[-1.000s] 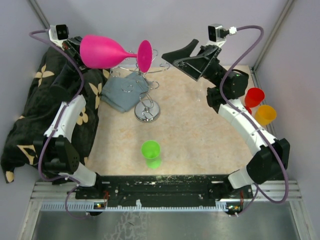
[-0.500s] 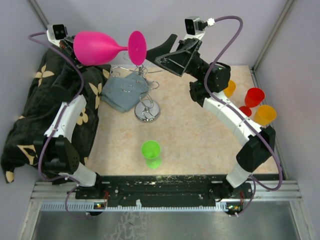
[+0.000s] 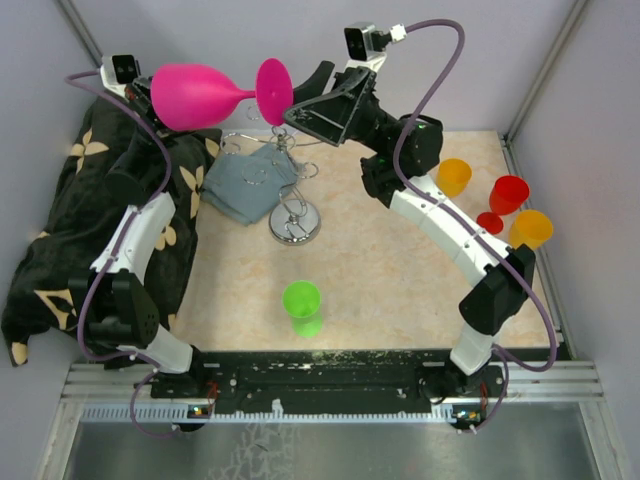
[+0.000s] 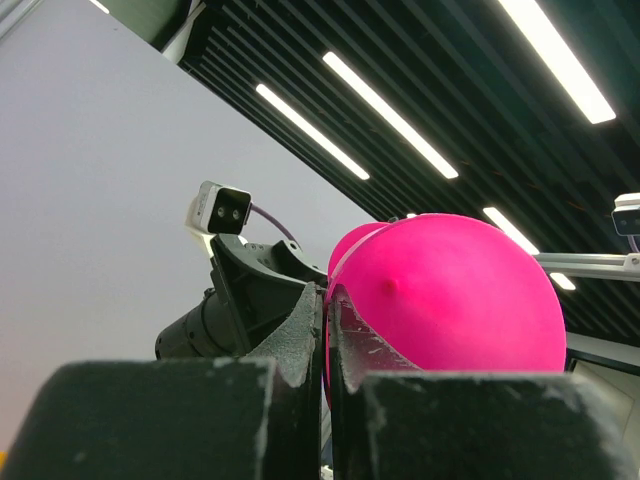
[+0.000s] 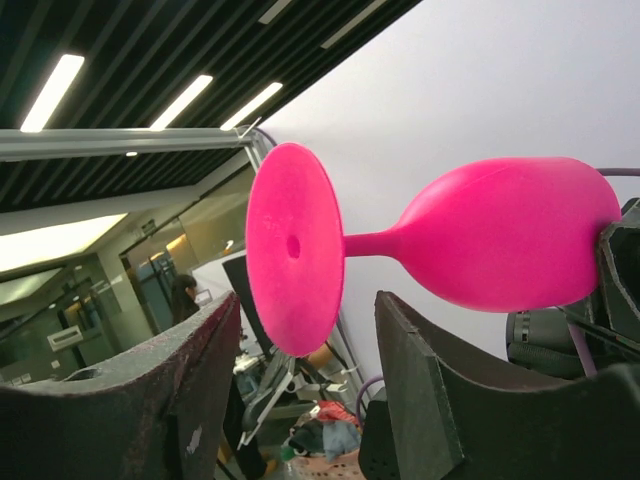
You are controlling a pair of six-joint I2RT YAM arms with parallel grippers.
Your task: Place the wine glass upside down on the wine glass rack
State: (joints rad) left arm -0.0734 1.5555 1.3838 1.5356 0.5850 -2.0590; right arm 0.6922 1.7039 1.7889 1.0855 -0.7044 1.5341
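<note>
The left gripper (image 4: 326, 335) pinches the rim of the pink wine glass (image 3: 200, 97), held sideways above the far wine glass rack (image 3: 295, 227). The right gripper (image 5: 305, 335) gapes at its foot; closing off-centre could lever it free.

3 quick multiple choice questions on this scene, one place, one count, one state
1. Where is the green cup?
A) on the dark cloth
B) on the near side of the rack
C) beside a red cup

2. How many orange cups?
A) one
B) two
C) four

3. The glass is
A) hung on the rack
B) lying flat
C) held sideways in the air by the left gripper

Answers:
1 B, it stands alone, nearer than the rack.
2 B, a second one stands farther right.
3 C, it is pinched at the bowl's rim, stem level.
</note>
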